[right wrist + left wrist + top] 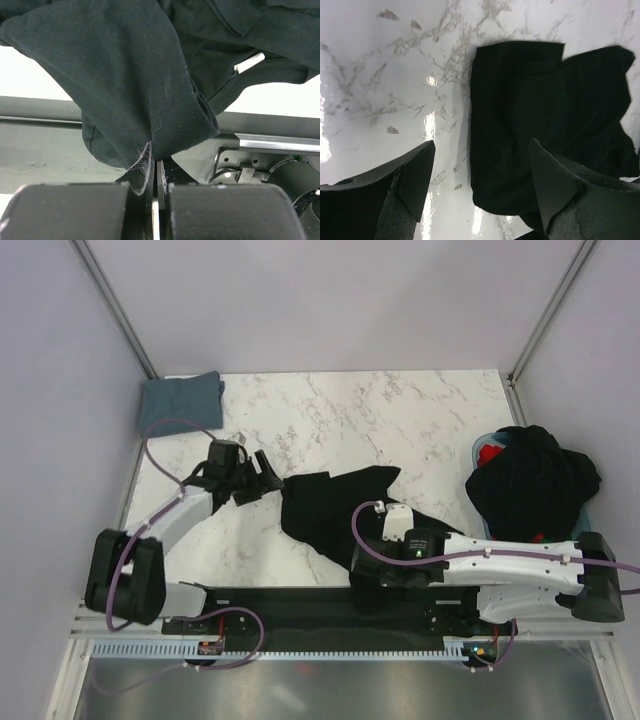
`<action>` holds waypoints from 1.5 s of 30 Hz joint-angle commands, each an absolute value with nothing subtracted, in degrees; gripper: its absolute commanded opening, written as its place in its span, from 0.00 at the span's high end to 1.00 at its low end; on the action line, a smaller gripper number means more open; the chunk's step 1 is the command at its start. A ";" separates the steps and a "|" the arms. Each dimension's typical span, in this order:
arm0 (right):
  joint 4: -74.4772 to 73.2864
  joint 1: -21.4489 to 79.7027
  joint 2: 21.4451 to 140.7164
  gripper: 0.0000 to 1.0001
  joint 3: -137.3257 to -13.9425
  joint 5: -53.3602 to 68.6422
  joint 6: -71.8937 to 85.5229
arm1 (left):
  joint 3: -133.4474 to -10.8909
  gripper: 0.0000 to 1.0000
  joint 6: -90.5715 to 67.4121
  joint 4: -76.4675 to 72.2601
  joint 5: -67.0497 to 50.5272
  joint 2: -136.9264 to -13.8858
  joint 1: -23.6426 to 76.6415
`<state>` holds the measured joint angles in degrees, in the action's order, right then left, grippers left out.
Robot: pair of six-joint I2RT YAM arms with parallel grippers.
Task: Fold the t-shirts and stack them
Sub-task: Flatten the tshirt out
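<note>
— Where is the black t-shirt (335, 502) found?
— It is spread, rather crumpled, on the marble counter (400, 410), near the middle. Its near part is held up at the front edge of the counter.
— How is the right end effector (154, 186) seen?
— It is pressed closed on the hem of the black t-shirt, and the cloth is pinched between the two fingers. A small white label (249, 62) is seen further up on the cloth.
— And the left end effector (481, 145)?
— It is spread wide above the counter, at the left edge of the same t-shirt. Nothing is gripped by it. Whether the cloth is touched cannot be told.
— What else is seen?
— A folded grey-blue t-shirt (180, 398) is laid at the far left corner. At the right, a heap of dark garments (535, 485) is piled in a blue basket (478, 452), with something red among them.
</note>
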<state>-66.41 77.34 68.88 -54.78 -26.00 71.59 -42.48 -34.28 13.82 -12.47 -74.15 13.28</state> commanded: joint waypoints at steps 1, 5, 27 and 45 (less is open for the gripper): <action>-66.97 77.78 70.48 1.00 -57.30 -27.77 72.77 | -44.39 0.18 -37.79 6.25 -15.56 -80.67 15.64; -66.01 77.87 70.58 1.00 -56.69 -28.30 72.60 | -44.82 0.25 -37.44 3.78 -14.50 -86.03 18.45; -62.84 50.63 70.48 1.00 -67.93 -33.22 50.55 | -61.71 0.98 -38.24 21.70 -15.19 -74.10 -10.53; -60.46 26.37 87.69 1.00 -98.15 -31.73 29.19 | -55.08 0.91 -37.18 20.92 -25.22 -71.35 -14.94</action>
